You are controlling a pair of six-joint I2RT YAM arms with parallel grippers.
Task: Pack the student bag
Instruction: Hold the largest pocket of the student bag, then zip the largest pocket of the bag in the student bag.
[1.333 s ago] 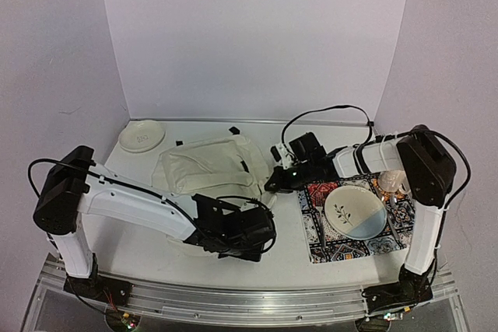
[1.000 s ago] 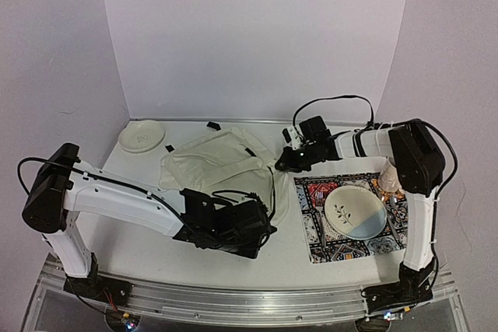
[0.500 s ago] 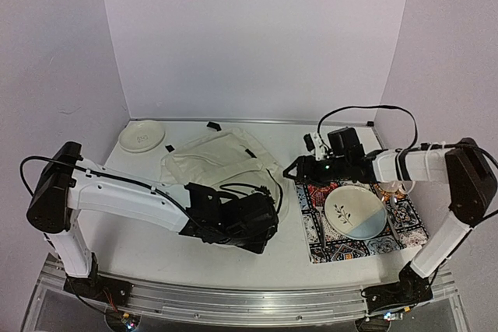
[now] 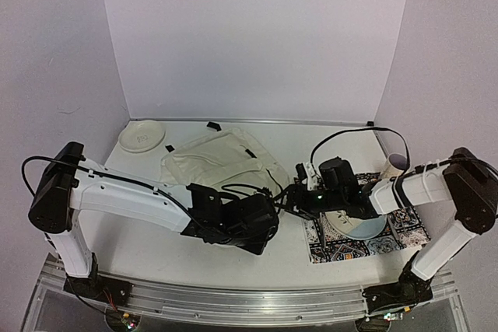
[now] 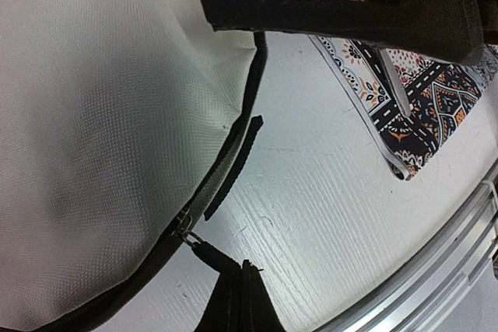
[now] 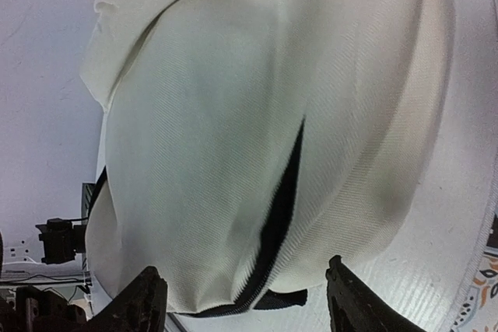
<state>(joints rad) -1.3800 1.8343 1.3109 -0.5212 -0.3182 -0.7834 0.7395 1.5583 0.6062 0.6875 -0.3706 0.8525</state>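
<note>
**Both grippers at the bag's near-right edge**

Student bag (image 4: pixel 218 162) lies flat mid-table, just left of the patterned mat (image 4: pixel 334 248). Right gripper (image 6: pixel 243 270) hovers at the bag's zipper edge, fingers spread wide. Left gripper (image 5: pixel 233 274) is pinched closed on the zipper pull (image 5: pixel 189 235).

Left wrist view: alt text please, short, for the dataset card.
Close-up of the cream student bag filling the left, its dark zipper edge running diagonally down to the left end effector, which is shut on the metal zipper pull. To the right, white table and a corner of the patterned mat.
</note>
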